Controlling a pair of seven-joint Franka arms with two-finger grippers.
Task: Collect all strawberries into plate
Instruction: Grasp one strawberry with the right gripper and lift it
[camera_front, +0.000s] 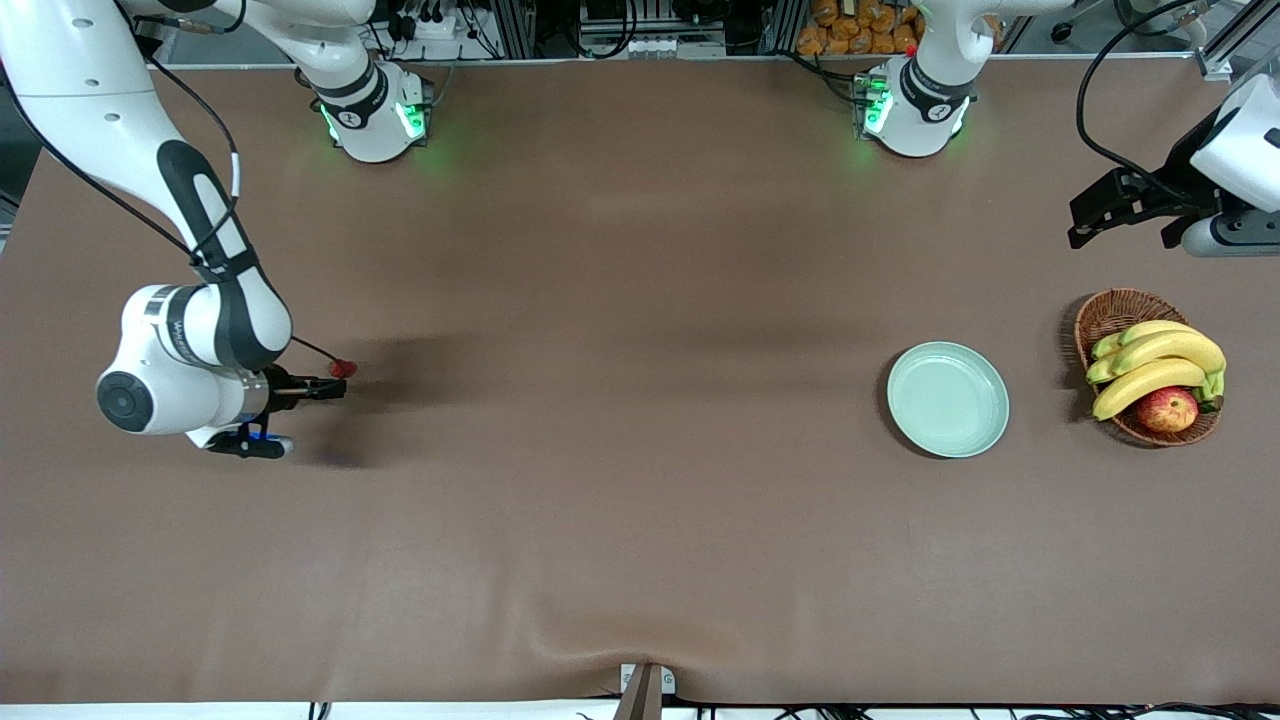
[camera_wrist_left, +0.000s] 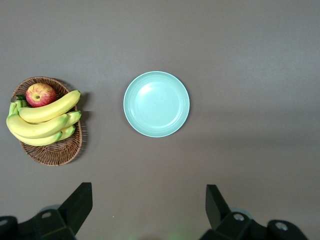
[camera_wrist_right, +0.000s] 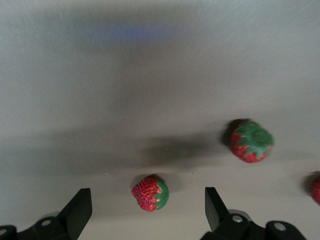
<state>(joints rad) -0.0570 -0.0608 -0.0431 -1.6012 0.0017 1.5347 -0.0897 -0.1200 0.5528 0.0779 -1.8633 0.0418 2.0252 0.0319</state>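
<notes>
While open, right gripper (camera_wrist_right: 145, 212) overhangs strawberry (camera_wrist_right: 150, 193).

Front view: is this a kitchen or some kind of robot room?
Probably a robot lab, not a kitchen. Two white robot arms are bolted along the edge of a table with a brown cover, cables and metal framing run past that edge, and the plate and fruit basket look like test props.

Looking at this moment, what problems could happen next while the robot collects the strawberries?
1. The open right gripper hangs over one strawberry; it is small and rounded, so it may roll or slip when the fingers close.
2. A second strawberry lies close and could get bumped.
3. The plate sits toward the left arm's end of the table, a long carry; the berry might drop.
</notes>
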